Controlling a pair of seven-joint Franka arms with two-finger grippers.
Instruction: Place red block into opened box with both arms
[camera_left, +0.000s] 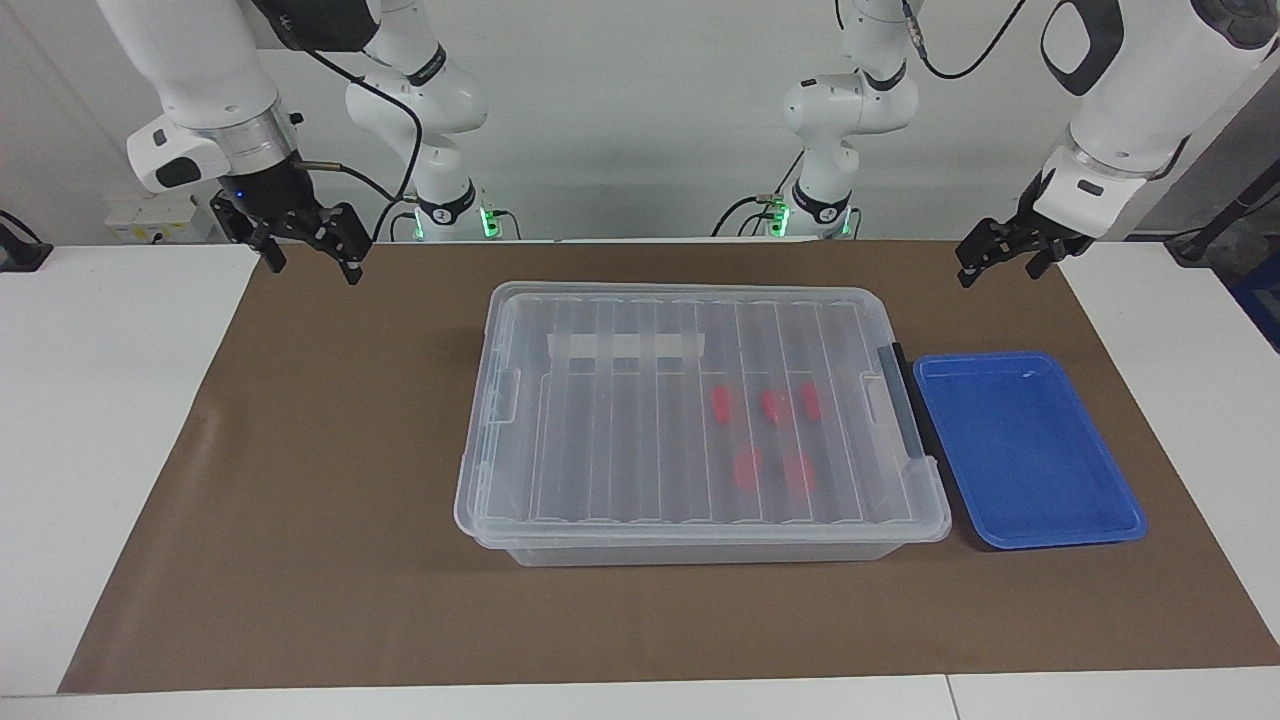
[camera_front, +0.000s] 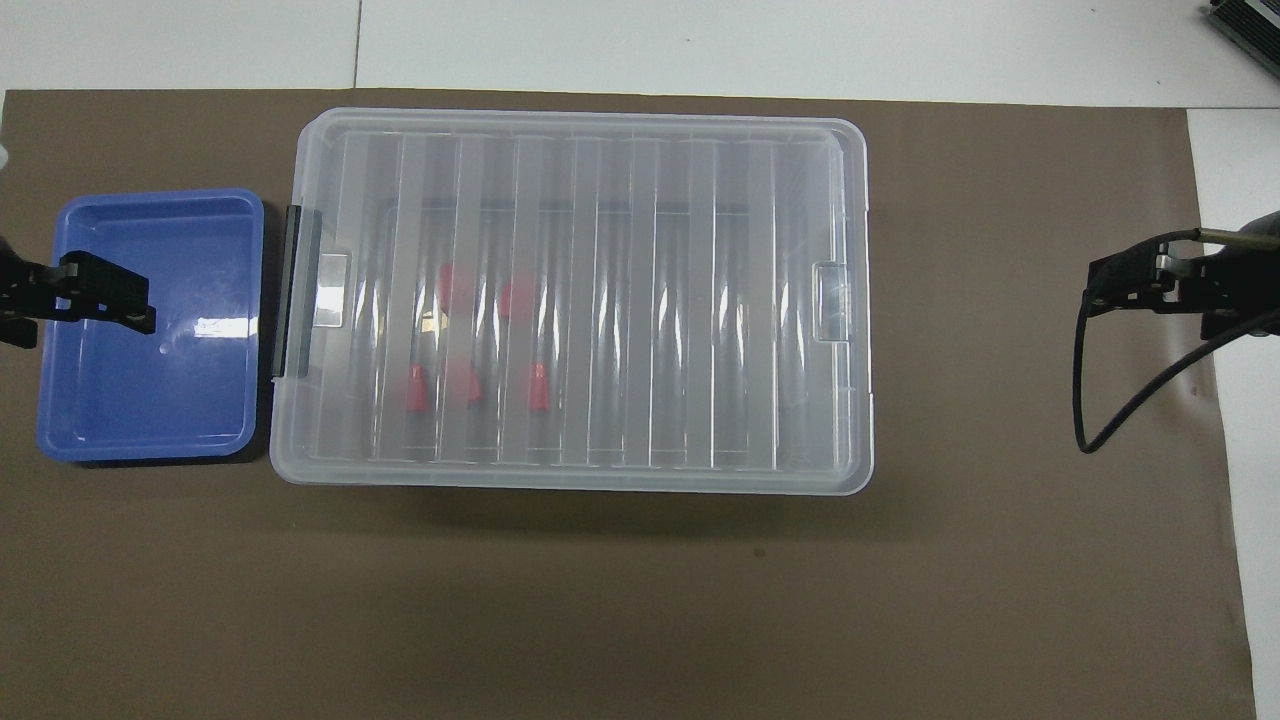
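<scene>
At table centre, on the brown mat (camera_left: 300, 500), stands the box (camera_left: 700, 520), a large clear bin; its ribbed see-through lid (camera_left: 620, 420) lies on it, with a white tape strip (camera_left: 627, 346) at about 11 o'clock on the lid in the facing view and a dark grey latch (camera_left: 905, 400) at the end toward the left arm. Five small, slightly oblong red blocks (camera_left: 721, 404) show blurred through the lid, inside the box, in the half toward the left arm. Just beside the latch end lies a shallow blue tray (camera_left: 1030, 450). The right gripper (camera_left: 308, 252) hangs at 10 o'clock from the box in the facing view, jaws spread, holding nothing. The left gripper (camera_left: 1000, 262) hangs at 2 o'clock, jaws apart, holding nothing. Only the facing view shows the arms' bases and the tape strip; the overhead view shows the left gripper (camera_front: 70, 300) over the tray's edge, which the facing view does not.
</scene>
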